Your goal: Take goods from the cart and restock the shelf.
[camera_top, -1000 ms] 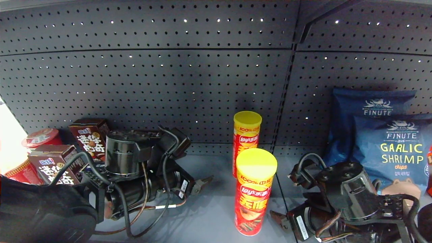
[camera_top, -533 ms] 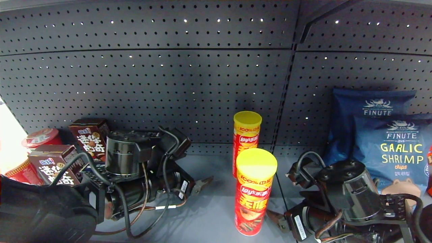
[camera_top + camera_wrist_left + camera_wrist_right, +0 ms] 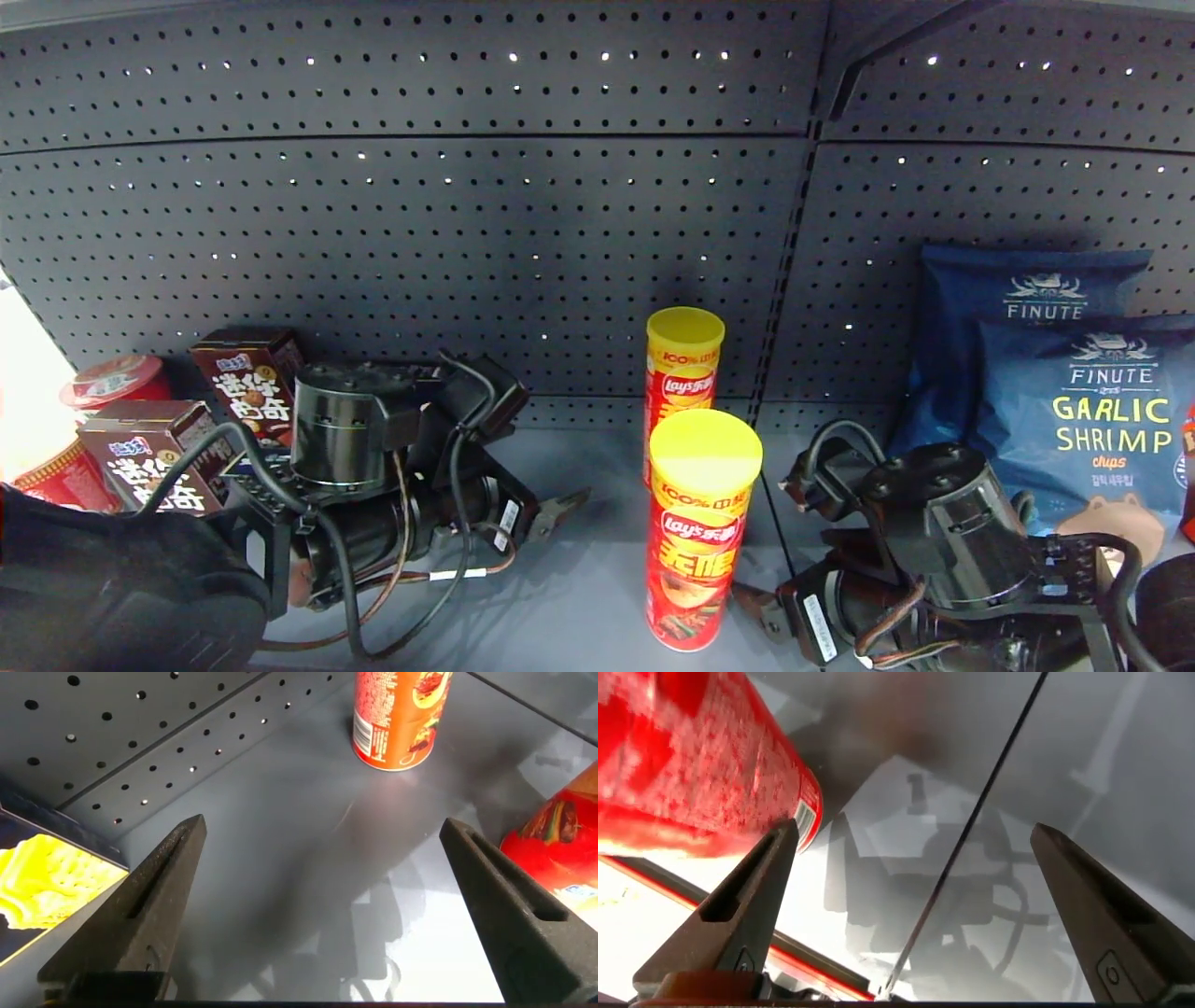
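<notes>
We see the right gripper (image 3: 913,835) edge left since a second ago. The front red chip tube with yellow lid (image 3: 700,541) shifts slightly with it (a lining-up nudge, we judge). It stands upright on the grey metal shelf (image 3: 579,579), before its twin tube (image 3: 682,373). Jaws wide, holding nothing. The left gripper (image 3: 322,826) hangs low nearby, likewise spread and empty.

The rear can (image 3: 684,369) has its lower half hidden behind the front can (image 3: 702,541). At the right end of the shelf (image 3: 579,597), the front blue bag (image 3: 1102,420) is cut by the picture's edge, its bottom behind the right arm (image 3: 962,532). A red sliver (image 3: 1188,476) beside it is too little to identify. At the left end, the left arm (image 3: 345,439) hides part of the nearer brown box (image 3: 140,448). The left gripper (image 3: 563,507) and right gripper (image 3: 750,597) sit mostly behind their wrists.
</notes>
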Controlling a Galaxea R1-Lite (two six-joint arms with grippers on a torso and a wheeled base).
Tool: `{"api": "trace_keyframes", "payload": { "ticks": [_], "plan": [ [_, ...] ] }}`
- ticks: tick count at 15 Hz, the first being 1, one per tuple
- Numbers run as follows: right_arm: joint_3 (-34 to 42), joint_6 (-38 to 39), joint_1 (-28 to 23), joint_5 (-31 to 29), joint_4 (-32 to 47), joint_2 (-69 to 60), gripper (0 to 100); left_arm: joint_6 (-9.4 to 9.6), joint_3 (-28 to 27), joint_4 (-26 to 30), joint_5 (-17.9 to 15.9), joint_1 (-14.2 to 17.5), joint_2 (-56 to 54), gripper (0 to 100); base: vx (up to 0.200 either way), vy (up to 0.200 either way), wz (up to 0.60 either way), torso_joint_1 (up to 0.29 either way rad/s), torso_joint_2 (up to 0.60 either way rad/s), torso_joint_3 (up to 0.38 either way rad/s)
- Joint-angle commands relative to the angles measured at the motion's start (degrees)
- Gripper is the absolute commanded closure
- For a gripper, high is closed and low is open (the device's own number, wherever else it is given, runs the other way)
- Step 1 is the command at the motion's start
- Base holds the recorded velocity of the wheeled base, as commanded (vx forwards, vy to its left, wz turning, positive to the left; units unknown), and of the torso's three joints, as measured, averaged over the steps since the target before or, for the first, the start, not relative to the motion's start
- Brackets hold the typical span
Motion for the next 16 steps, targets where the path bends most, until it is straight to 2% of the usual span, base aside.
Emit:
{"api": "trace_keyframes", "payload": {
  "ticks": [1,5,10,12,14,16],
  "plan": [
    [1.0,0.1,-0.1,-0.1,0.0,-1.0,0,0.04,0.3,0.0,0.0,-0.1,0.0,0,0.000,0.000,0.00,0.000,0.00,0.000],
    [4.3,0.2,-1.4,0.0,0.0,-5.3,0,-0.14,1.3,0.0,1.4,-1.4,-1.4,0,0.000,0.000,0.00,0.000,0.00,0.000],
    [8.3,0.1,-4.9,1.5,-3.4,-11.6,0,-0.66,3.9,0.3,3.4,-0.9,-9.2,0,0.000,0.000,0.00,0.000,0.00,0.000],
    [10.8,0.0,-6.9,1.2,-3.5,-16.2,0,-0.93,7.5,0.4,7.8,-0.4,-15.5,0,0.000,0.000,0.00,0.000,0.00,0.000],
    [12.8,-0.3,-9.2,1.1,-3.4,-19.5,0,-1.02,9.6,0.8,9.9,1.6,-20.4,0,0.000,0.000,0.00,0.000,0.00,0.000],
    [15.8,-0.5,-12.5,1.0,-3.1,-25.7,0,-1.02,11.0,5.2,12.2,7.4,-28.9,0,0.000,0.000,0.00,0.000,0.00,0.000]
  ]
}}
